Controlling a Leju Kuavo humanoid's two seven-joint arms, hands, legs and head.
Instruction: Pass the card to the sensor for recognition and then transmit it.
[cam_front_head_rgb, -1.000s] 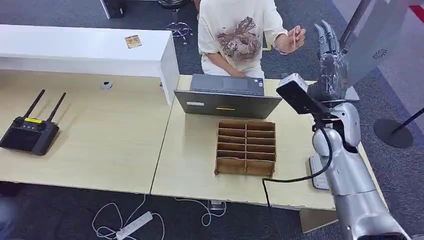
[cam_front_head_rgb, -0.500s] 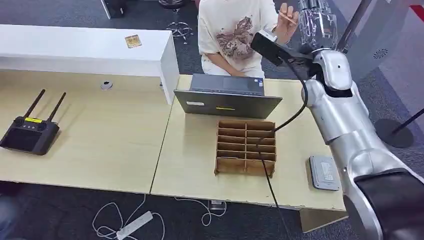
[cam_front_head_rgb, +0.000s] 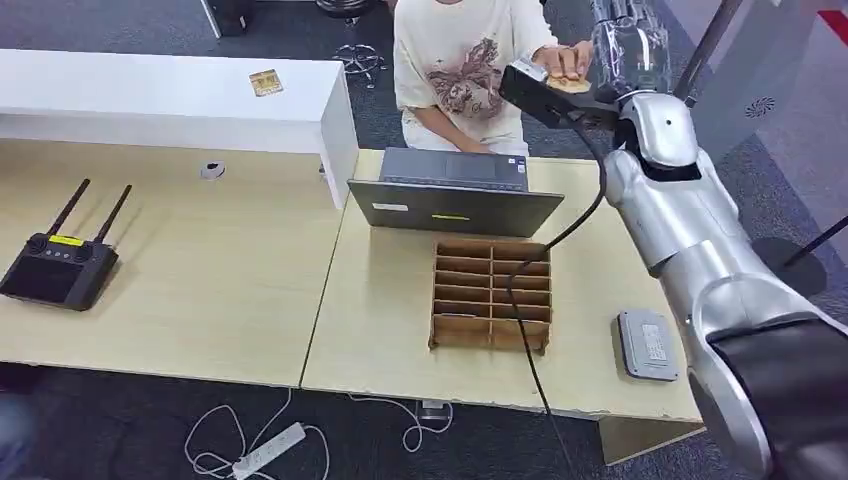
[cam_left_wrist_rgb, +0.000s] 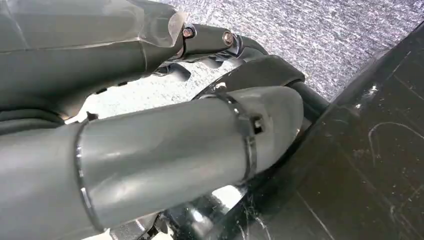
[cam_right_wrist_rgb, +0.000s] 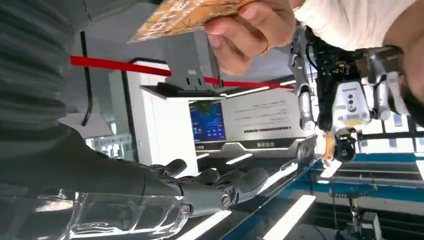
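From the head view I see, at the far left of the frame, a black remote controller (cam_front_head_rgb: 58, 262) with two antennas lying on the table (cam_front_head_rgb: 220, 290). Upper left, a small card-like square (cam_front_head_rgb: 266, 82) rests on the white counter (cam_front_head_rgb: 150, 100). In the centre a laptop (cam_front_head_rgb: 455, 192) stands with a cardboard divider tray (cam_front_head_rgb: 492, 294) just in front of it. At lower right the grey sensor (cam_front_head_rgb: 648, 345) lies flat near the table edge.

At the upper right my right hand (cam_front_head_rgb: 625, 45) is raised, and in the right wrist view its fingers (cam_right_wrist_rgb: 215, 182) are extended and apart, holding nothing. A person's hand (cam_right_wrist_rgb: 250, 25) pinches the orange card (cam_right_wrist_rgb: 185, 17) just beside my hand; its long axis runs roughly across the frame, tilted slightly.

My left hand (cam_left_wrist_rgb: 150, 150) hangs over the grey floor, fingers open.
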